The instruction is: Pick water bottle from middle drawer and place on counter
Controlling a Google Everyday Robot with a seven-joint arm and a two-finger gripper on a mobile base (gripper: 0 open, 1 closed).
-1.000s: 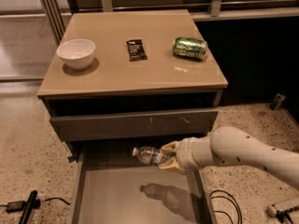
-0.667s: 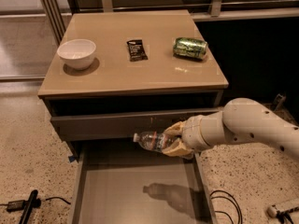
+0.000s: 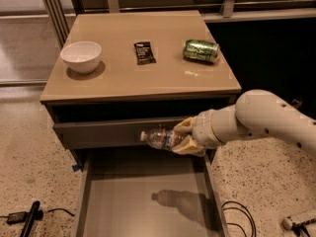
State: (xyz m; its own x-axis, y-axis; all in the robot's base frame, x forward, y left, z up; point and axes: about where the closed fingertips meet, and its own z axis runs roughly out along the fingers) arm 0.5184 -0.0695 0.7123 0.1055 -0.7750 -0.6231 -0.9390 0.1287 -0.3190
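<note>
The water bottle (image 3: 160, 138), clear crinkled plastic with a white cap pointing left, lies sideways in my gripper (image 3: 183, 136). The tan fingers (image 3: 183, 126) are shut on its right end. I hold it in the air above the open middle drawer (image 3: 143, 201), in front of the closed grey drawer front above it. The bottle's shadow falls on the drawer's grey floor. The tan counter (image 3: 143, 75) is higher up, behind the bottle. My white arm reaches in from the right.
On the counter stand a white bowl (image 3: 81, 56) at the left, a dark snack packet (image 3: 144, 52) in the middle and a green drink can (image 3: 201, 50) lying at the right. Cables (image 3: 239, 216) and a black tool (image 3: 29, 218) lie on the speckled floor.
My gripper has lifted the water bottle from just over the drawer's back up to the level of the closed drawer front. The arm has risen with it.
</note>
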